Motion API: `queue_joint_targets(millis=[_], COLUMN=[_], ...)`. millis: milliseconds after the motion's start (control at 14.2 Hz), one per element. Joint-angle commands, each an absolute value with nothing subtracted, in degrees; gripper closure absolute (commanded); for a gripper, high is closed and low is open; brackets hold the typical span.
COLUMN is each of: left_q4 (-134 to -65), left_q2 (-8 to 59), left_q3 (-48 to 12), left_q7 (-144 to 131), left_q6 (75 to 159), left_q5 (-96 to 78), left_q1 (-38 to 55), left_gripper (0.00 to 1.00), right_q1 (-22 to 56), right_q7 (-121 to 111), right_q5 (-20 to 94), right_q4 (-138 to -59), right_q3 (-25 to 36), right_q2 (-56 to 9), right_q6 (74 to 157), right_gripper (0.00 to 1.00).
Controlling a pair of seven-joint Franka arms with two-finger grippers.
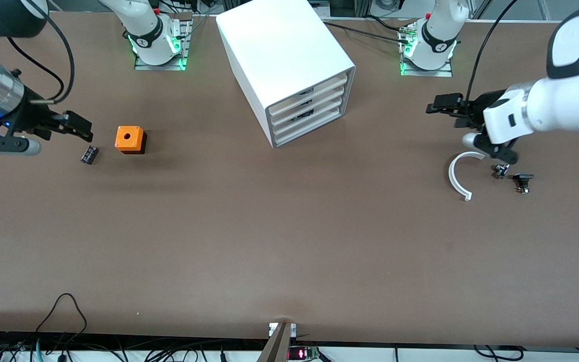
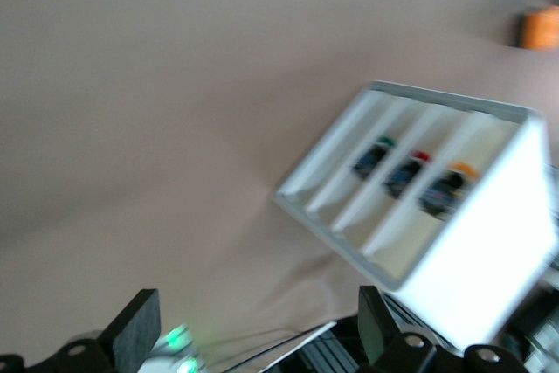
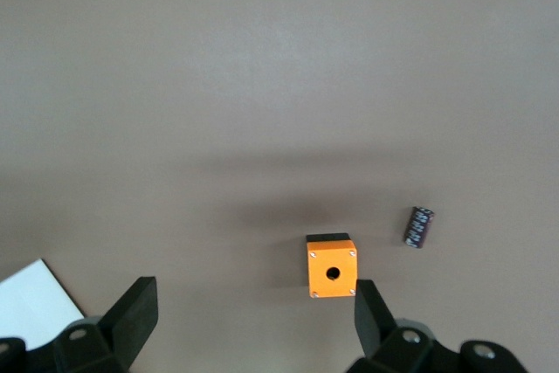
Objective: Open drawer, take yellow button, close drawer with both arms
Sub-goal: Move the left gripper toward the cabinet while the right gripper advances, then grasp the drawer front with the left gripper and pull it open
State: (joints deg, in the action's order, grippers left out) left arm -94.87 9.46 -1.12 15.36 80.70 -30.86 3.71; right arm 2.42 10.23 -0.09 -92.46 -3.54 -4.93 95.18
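The drawer cabinet (image 1: 289,70) stands mid-table, the cube box (image 1: 129,139) toward the right arm's end, the curved strip (image 1: 460,176) toward the left arm's.

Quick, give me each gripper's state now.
Left gripper: open, holding nothing, over the table near the white curved piece.
Right gripper: open, holding nothing, beside the orange cube.

Surface (image 1: 289,241): matte brown, evenly lit, soft shadows. White drawer cabinet (image 1: 279,55): on the surface, between two green-lit base plates (image 1: 161,63). Black cables (image 1: 68,347): along the surface's edge nearest the front camera, over a white strip.
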Motion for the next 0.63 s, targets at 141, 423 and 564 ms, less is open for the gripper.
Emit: queue_joint_targets(millis=[141,423,564], left_q4=[-96.3,-109.4,-114.9], left_q2=[17.1,16.3,16.7], left_q3=[-1.0,-2.6,-4.1], left_q7=[27.4,35.7,42.6], left_q6=[81.3,88.9,90.6], left_q5=[-47.3,-58.8,-62.6], left_q1=[2.5,3.3,3.9], left_gripper=[0.0,0.0,0.0], right_q1=[3.0,4.9,7.0], right_q7=[13.4,18.0,23.5], right_q5=[1.0,1.0,0.9], right_q4=[-91.7,-90.6,-90.5], right_q3=[-4.0,-4.2,-4.2], right_q2=[-8.0,-8.3,-8.9], right_q6=[98.1,98.2,98.2], right_gripper=[0.0,0.0,0.0])
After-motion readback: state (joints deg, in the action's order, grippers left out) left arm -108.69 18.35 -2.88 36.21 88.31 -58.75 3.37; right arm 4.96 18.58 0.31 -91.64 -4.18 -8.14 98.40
